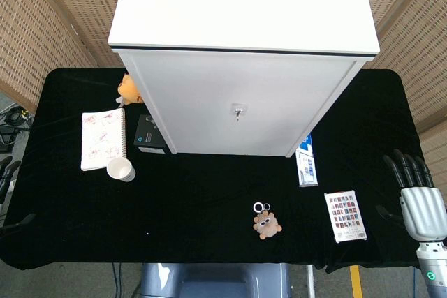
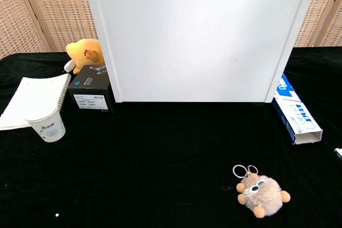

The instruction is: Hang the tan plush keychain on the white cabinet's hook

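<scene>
Currently on my table (image 1: 209, 193), black-clothed:

Tan plush keychain (image 1: 266, 224), lower centre-right, lying flat, ring (image 2: 244, 171) toward the white cabinet (image 1: 237, 95); untouched.

Hook (image 1: 238, 111), middle of the cabinet front, bare.

Right hand (image 1: 418, 200), lower right edge, fingers spread, holding nothing, well apart from the plush.

Left hand (image 1: 7, 176), far left edge; only dark fingers show, open above the table, holding nothing.

Also: paper cup (image 1: 121, 169), notebook (image 1: 103, 139), black box (image 1: 149, 135), orange plush (image 1: 128, 88), blue-white carton (image 1: 306, 162), card pack (image 1: 345, 215).
</scene>
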{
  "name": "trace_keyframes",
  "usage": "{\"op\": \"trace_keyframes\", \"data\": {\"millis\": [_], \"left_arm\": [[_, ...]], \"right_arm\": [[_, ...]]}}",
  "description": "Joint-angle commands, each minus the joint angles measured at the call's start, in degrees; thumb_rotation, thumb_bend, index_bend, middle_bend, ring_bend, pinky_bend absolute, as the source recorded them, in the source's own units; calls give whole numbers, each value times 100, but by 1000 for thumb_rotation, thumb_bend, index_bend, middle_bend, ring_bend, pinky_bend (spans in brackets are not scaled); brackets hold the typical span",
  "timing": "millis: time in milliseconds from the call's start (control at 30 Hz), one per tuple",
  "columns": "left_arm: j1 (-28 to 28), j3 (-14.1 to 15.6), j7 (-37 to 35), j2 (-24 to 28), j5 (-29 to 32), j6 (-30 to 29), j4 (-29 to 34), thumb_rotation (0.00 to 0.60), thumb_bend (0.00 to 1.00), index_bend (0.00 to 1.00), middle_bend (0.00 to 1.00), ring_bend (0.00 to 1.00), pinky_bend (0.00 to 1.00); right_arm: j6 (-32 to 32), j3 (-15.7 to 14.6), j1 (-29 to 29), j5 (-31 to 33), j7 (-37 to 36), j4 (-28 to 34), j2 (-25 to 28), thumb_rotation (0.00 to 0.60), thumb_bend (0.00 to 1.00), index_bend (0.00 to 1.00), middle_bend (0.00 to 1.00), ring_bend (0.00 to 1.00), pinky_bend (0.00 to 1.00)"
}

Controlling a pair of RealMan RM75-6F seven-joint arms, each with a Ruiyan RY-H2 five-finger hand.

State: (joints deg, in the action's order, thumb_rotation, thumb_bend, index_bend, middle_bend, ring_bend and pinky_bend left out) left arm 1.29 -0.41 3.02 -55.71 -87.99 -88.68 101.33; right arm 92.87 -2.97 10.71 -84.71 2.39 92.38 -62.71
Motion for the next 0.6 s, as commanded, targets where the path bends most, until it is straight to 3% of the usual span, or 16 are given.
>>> {"op": "trace_keyframes", "data": {"millis": [33,167,200,267,300,367,467,600], "left_arm": [[4,2,0,-2,7,19,-3,600,0,0,0,0,0],[15,-12,0,-7,43,52,8,600,0,0,0,0,0],[25,-19,6,-11,59,71,9,600,0,0,0,0,0],[46,-32,28,-25,91,113,6,600,0,0,0,0,0],[61,-40,42,-32,111,140,7,600,0,0,0,0,0],[101,-66,94,-50,177,214,13,600,0,0,0,0,0],[147,-112,188,-81,270,281,28,600,0,0,0,0,0],[209,-178,290,-147,440,389,4,600,0,0,0,0,0]], "right_arm": [[-32,30,-36,-60,9,-11,-5,600,0,0,0,0,0],[-196,38,-18,-198,97,19,-37,600,0,0,31,6,0],[-276,65,40,-273,133,22,-72,600,0,0,75,31,0],[-483,101,173,-369,222,35,-114,600,0,8,298,224,64],[-633,114,274,-438,284,67,-122,600,0,16,375,314,124],[-1167,175,655,-628,391,173,-159,600,0,64,544,513,406],[-2093,255,1215,-675,334,397,-223,600,10,166,695,668,719],[-3096,433,1794,-415,490,498,-459,600,158,330,846,826,931]]}}
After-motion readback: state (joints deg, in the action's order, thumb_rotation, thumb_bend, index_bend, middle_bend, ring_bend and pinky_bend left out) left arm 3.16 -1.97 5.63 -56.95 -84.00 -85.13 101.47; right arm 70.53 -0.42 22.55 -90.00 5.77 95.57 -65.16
